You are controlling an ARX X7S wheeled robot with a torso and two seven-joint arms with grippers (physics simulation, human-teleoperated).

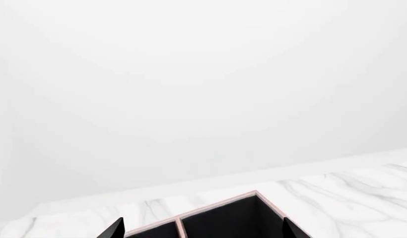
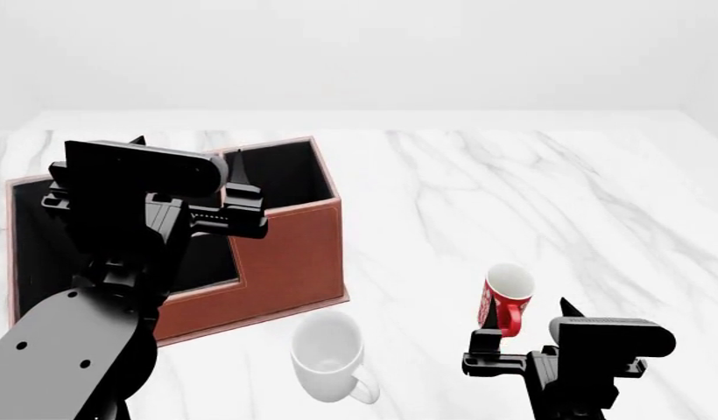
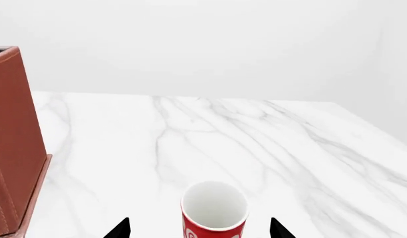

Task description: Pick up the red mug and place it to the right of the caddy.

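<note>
The red mug [image 2: 506,299] with white print stands upright on the marble table, handle toward me. My right gripper [image 2: 529,319] is open short of it; in the right wrist view the mug [image 3: 214,208] sits between the fingertips of the gripper [image 3: 199,228], apart from both. The caddy [image 2: 292,249], a reddish-brown box with black compartments, stands at the left. My left gripper [image 2: 186,146] is open and empty above it. The left wrist view shows the gripper [image 1: 203,228] over the caddy's far compartments [image 1: 217,202]. The caddy's side wall [image 3: 15,139] shows in the right wrist view.
A plain white mug [image 2: 327,354] stands in front of the caddy, left of the red mug. The white marble table [image 2: 511,192] stretches to the right and back, ending at a white wall.
</note>
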